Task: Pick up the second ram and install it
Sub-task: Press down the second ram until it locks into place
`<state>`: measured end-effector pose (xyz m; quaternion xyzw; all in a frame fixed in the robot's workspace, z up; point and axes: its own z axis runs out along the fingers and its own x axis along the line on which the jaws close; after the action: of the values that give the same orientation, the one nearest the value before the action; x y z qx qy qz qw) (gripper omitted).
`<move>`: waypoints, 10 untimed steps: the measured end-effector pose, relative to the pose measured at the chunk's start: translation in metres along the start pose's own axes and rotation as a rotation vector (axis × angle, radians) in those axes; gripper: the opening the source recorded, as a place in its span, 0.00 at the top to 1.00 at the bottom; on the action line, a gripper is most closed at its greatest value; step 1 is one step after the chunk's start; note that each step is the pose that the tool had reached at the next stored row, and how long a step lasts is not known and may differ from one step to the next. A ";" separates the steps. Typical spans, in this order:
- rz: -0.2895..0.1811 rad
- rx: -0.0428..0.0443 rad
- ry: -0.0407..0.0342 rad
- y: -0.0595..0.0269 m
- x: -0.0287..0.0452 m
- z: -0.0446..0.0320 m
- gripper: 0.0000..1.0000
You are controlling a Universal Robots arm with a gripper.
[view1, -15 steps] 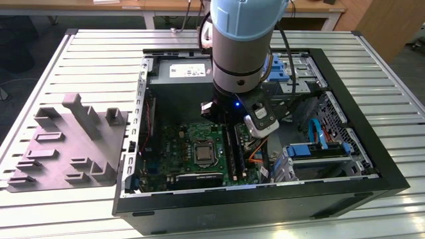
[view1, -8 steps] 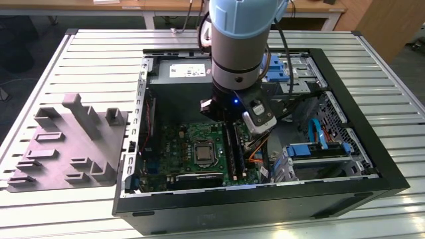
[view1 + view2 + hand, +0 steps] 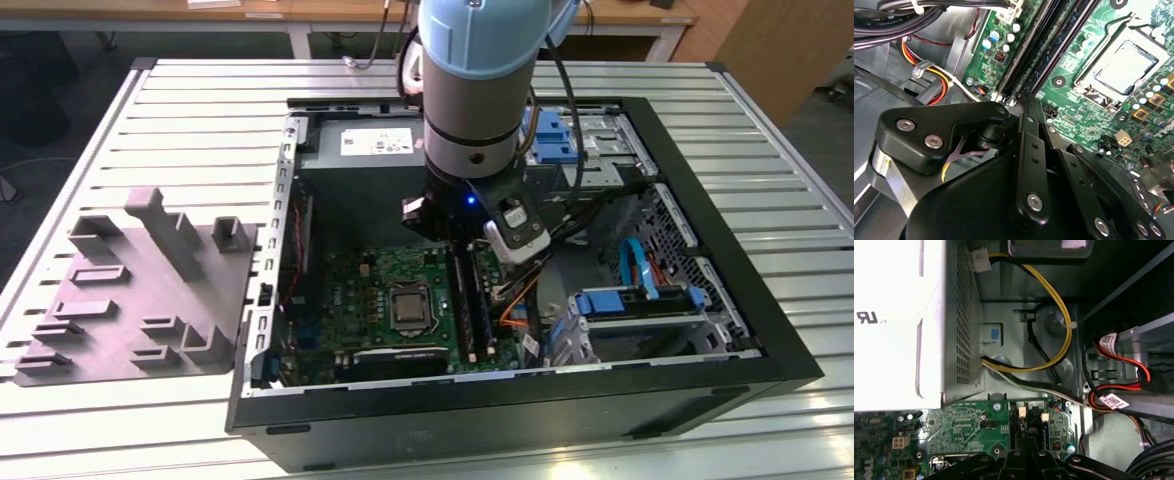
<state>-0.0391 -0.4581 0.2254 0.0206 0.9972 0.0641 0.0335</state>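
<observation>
My gripper point(image 3: 458, 240) hangs from the arm inside the open computer case point(image 3: 534, 385), over the far end of the long black memory slots point(image 3: 470, 305) of the green motherboard point(image 3: 360, 285). In the second wrist view its black linkages close to a point at the gripper point(image 3: 1024, 100), right at the end of the slots point(image 3: 1039, 45). The jaws look shut with nothing showing between them. The first wrist view has the gripper point(image 3: 1026, 452) just over the slots' end point(image 3: 1029, 432). The second ram is hidden; I cannot tell it from the slots.
The grey power-supply box point(image 3: 354, 150) stands close behind the gripper, with yellow cables point(image 3: 1059, 305) and red cables point(image 3: 1119, 385) beside it. The processor socket point(image 3: 407, 305) lies beside the slots. Blue drive brackets point(image 3: 641, 300) fill the case's other side. A grey fixture point(image 3: 134, 290) lies on the table.
</observation>
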 end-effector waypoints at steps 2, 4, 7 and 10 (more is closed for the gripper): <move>0.000 0.0002 0.0001 0.0000 0.0000 0.0002 0.89; 0.000 -0.0001 0.0000 -0.0002 0.0002 0.0020 0.89; 0.000 0.0003 0.0002 -0.0003 0.0002 0.0024 0.89; 0.000 -0.0002 -0.0001 -0.0006 0.0004 0.0049 0.89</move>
<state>-0.0392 -0.4580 0.2204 0.0206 0.9972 0.0642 0.0335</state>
